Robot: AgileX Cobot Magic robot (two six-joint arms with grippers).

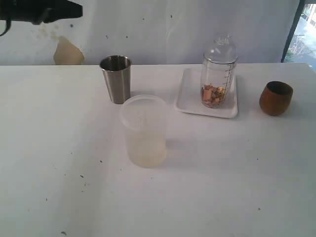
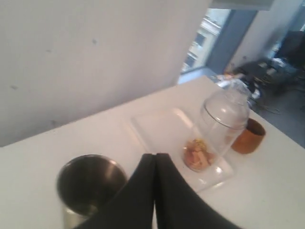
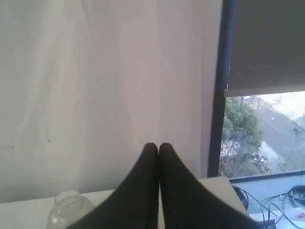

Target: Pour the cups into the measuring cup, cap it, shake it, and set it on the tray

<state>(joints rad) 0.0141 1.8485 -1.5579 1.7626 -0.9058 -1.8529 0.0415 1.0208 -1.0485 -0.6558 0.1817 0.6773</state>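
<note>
The measuring cup [image 1: 218, 74] stands upright on the white tray [image 1: 190, 98], capped with a clear dome, with orange and tan bits at its bottom. The steel cup [image 1: 116, 78] stands left of the tray and the wooden cup [image 1: 275, 98] to its right. My left gripper [image 2: 155, 155] is shut and empty, up above the steel cup [image 2: 88, 183]; in the left wrist view the measuring cup [image 2: 221, 124], tray [image 2: 157, 129] and wooden cup [image 2: 248, 137] lie beyond it. My right gripper [image 3: 154, 145] is shut and empty, high over the table, with only the cap's top [image 3: 69, 207] below it.
A wide frosted plastic container [image 1: 144, 129] stands in front of the steel cup near the table's middle. A dark part of the left arm [image 1: 39, 11] hangs at the top left of the exterior view. A window [image 3: 262, 133] lies beyond the table's far right corner.
</note>
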